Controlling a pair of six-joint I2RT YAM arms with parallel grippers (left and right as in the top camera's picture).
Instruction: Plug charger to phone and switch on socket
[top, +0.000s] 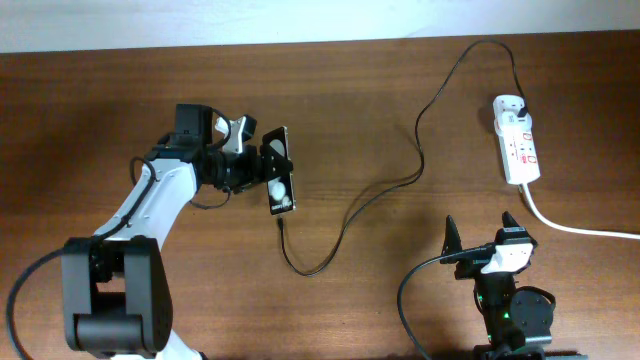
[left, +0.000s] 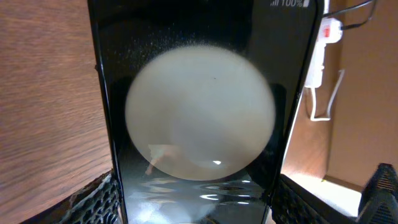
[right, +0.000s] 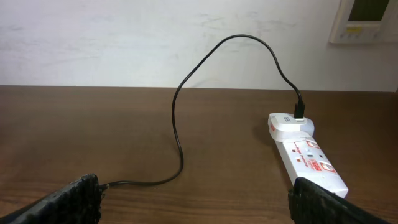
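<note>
The phone (top: 279, 172) sits between the fingers (left: 93, 202) of the left gripper (top: 271, 168), left of the counter's (top: 360, 110) middle. The gripper is closed partway on the phone's two long edges, and the phone's face is turned toward the wrist camera, filling most of that view. The charger's (top: 345, 225) small connector tip lies just beside the phone's near end; whether it is seated in the port cannot be told. From there the thin black cable loops toward the front edge, then winds across the counter to the far right corner, where its plug stands in the far end of the socket (top: 517, 141). The socket's thick white cord (top: 575, 226) runs off toward the right edge. The right gripper (top: 483, 240) hangs near the front edge, right of centre, spread wide and holding nothing, well apart from the socket. At the phone's top edge, "100%" can be read; the socket's red marks are too small to read.
</note>
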